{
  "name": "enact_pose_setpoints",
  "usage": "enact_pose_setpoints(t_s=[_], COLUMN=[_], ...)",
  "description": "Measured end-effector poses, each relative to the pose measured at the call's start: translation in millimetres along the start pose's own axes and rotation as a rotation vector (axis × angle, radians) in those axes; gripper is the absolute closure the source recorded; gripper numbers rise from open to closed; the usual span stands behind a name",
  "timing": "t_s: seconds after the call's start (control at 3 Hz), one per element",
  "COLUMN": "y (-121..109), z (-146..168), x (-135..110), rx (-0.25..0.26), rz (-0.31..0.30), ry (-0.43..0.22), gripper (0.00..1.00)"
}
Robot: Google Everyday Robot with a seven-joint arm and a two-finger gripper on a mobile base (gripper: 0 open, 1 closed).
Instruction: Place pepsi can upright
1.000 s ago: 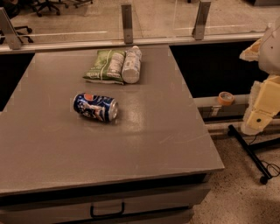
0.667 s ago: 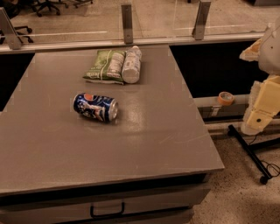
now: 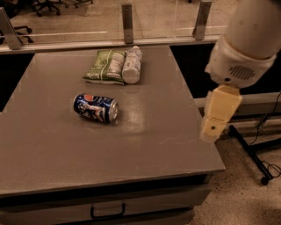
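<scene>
The arm comes in from the upper right of the frame. Its broad white casing (image 3: 246, 48) fills that corner, and a beige link hangs down from it to the hand (image 3: 214, 127), which sits over the right edge of the tabletop (image 3: 66, 154). Whether the hand is open or closed cannot be told, and nothing shows in its grasp.

A second ago the arm stood farther right, at the frame's edge beyond the tabletop. It has since swung left and looms larger. The can, bag and bottle lie where they did.

At the bottom of the frame is a drawer front with a dark handle (image 3: 107, 212) beneath the grey tabletop. The pepsi can (image 3: 95, 107) lies on its side left of centre, its silver end turned to the right, well apart from the hand. Farther back a green snack bag (image 3: 103, 67) lies flat, with a clear bottle (image 3: 131, 65) on its side touching the bag's right edge.

Right of the tabletop, black stand legs (image 3: 248, 149) rest on a speckled floor. Behind the tabletop runs a glass partition on metal posts (image 3: 127, 17), with office chair bases (image 3: 48, 5) in the upper left.
</scene>
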State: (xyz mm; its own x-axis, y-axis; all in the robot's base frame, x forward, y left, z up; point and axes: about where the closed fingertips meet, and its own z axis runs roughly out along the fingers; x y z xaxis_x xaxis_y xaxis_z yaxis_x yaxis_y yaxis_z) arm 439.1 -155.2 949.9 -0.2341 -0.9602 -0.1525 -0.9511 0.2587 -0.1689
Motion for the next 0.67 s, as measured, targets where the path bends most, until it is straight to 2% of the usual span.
enact_pose_setpoints(t_s=[0.33, 0.67], y=[7, 7], z=[24, 24], x=[-49, -63], rx=[-0.020, -0.008], rz=[0.017, 0.014], ry=[0.023, 0.027], gripper=[0.00, 0.00])
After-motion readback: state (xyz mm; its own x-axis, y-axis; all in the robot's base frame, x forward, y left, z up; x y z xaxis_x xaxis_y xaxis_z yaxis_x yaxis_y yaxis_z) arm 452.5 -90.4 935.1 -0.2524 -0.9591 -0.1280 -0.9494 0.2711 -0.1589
